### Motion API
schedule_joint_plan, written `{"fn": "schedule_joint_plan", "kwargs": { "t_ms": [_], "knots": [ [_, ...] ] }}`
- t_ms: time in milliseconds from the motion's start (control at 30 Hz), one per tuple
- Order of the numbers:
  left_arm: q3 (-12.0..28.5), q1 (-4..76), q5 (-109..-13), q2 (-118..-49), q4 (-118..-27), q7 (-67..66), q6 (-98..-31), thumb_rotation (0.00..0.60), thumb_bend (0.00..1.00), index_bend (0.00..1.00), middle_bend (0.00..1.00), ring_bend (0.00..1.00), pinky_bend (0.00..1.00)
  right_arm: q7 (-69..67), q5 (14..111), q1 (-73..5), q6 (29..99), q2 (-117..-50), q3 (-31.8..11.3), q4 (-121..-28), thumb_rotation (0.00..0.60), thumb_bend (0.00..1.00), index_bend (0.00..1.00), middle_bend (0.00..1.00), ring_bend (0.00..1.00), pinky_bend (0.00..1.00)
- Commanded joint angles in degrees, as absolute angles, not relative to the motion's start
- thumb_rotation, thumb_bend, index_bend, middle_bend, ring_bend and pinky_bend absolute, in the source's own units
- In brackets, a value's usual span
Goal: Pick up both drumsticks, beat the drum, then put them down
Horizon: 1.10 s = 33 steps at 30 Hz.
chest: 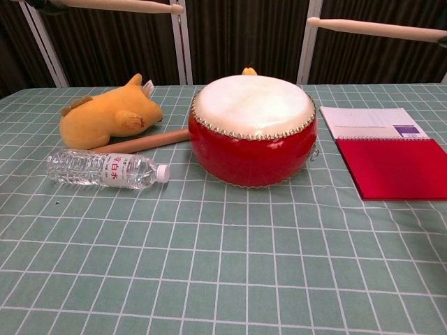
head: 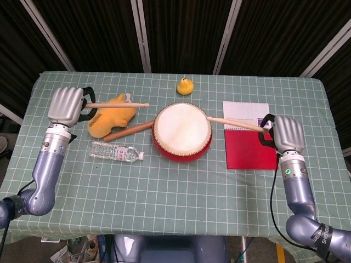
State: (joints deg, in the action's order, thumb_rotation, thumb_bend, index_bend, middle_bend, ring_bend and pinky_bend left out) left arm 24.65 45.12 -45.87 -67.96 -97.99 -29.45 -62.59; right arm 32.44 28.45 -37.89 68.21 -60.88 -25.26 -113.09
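A red drum (head: 182, 132) (chest: 253, 129) with a white skin stands at the middle of the table. My left hand (head: 66, 106) grips a pale wooden drumstick (head: 117, 104) (chest: 119, 5) that points right, raised over the yellow plush toy (head: 112, 114). My right hand (head: 287, 134) grips the other drumstick (head: 236, 124) (chest: 374, 28); its tip reaches the drum's right rim in the head view. In the chest view both sticks show high above the drum, and the hands are cut off at the frame edges.
A thicker wooden rod (head: 128, 131) lies between the plush toy and the drum. A clear water bottle (head: 116, 151) lies left of the drum, a red and white notebook (head: 249, 135) right of it, a small yellow duck (head: 185, 86) behind it.
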Motion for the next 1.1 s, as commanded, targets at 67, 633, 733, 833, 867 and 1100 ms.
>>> {"fn": "schedule_joint_plan", "kwargs": {
  "t_ms": [67,633,733,833,867,1100],
  "knots": [
    [24.3,46.6,-45.1,-69.3,-95.8,-28.9,-61.6,0.600,0.53,0.80,1.00,1.00,1.00,32.5,27.4,-39.3,67.9,-61.5,-25.2,-111.8,0.600,0.63,1.00,1.00,1.00,1.00],
    [23.5,47.3,-46.4,-66.2,-94.8,-24.0,-59.4,0.600,0.53,0.80,1.00,1.00,1.00,34.9,22.1,-47.5,69.5,-68.4,-25.0,-107.6,0.600,0.63,1.00,1.00,1.00,1.00],
    [22.9,47.0,-47.0,-65.8,-94.3,-22.9,-58.5,0.600,0.53,0.80,1.00,1.00,1.00,36.6,20.7,-49.3,69.9,-71.0,-24.1,-105.3,0.600,0.63,1.00,1.00,1.00,1.00],
    [22.0,46.6,-48.0,-65.3,-93.6,-21.5,-57.4,0.600,0.53,0.80,1.00,1.00,1.00,40.7,18.5,-51.5,70.4,-74.8,-21.5,-101.5,0.600,0.63,1.00,1.00,1.00,1.00],
    [21.8,46.4,-48.3,-65.2,-93.3,-21.1,-57.1,0.600,0.53,0.80,1.00,1.00,1.00,42.8,18.1,-52.3,71.0,-76.2,-20.2,-100.1,0.600,0.63,1.00,1.00,1.00,1.00],
    [20.0,46.0,-50.2,-65.3,-91.6,-18.9,-55.8,0.600,0.53,0.80,1.00,1.00,1.00,63.1,23.3,-56.6,81.9,-87.3,-7.5,-87.5,0.600,0.63,1.00,1.00,1.00,1.00]
  ]
}}
